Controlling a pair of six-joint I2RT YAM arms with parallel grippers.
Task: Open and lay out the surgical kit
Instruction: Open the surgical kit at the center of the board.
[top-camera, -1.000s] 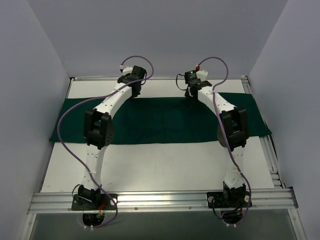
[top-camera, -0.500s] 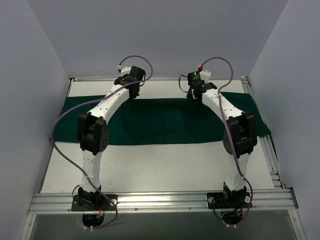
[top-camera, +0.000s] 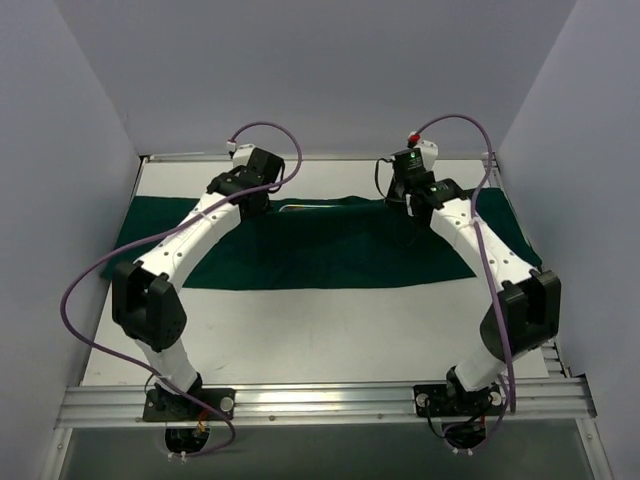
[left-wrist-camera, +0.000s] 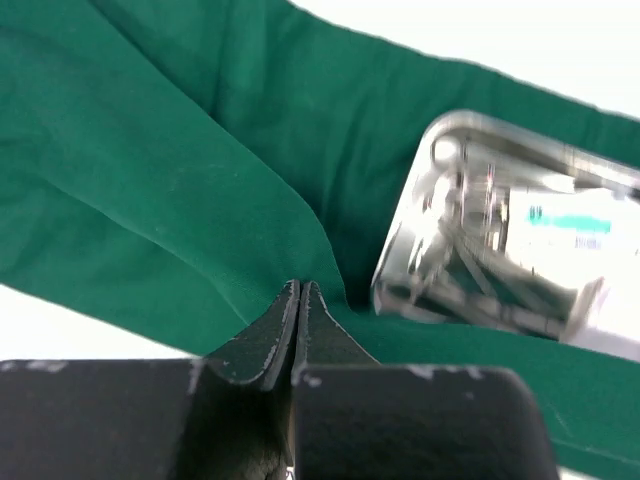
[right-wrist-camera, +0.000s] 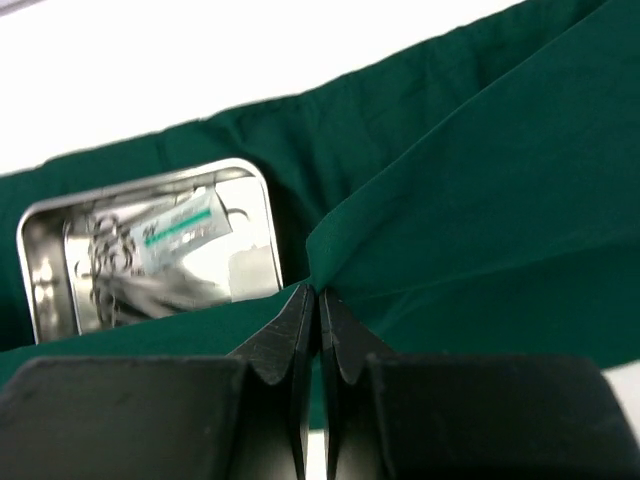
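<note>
While my left gripper (left-wrist-camera: 300, 292) and right gripper (right-wrist-camera: 317, 296) each clamped a fold of the green cloth wrap (left-wrist-camera: 150, 180), the steel tray (right-wrist-camera: 268, 225) lay at ten o'clock from the right tips, white packet (right-wrist-camera: 180, 232) inside.

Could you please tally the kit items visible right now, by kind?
green cloth: 1
steel tray: 1
white packet: 1
Total: 3. The other things in the tray are too blurred to count.

We see plain dark green cloth (left-wrist-camera: 150, 180) at our black left fingertips (left-wrist-camera: 262, 338), and beside them a shiny silver tray (left-wrist-camera: 402, 250) with a teal-striped white packet (left-wrist-camera: 570, 218).
</note>
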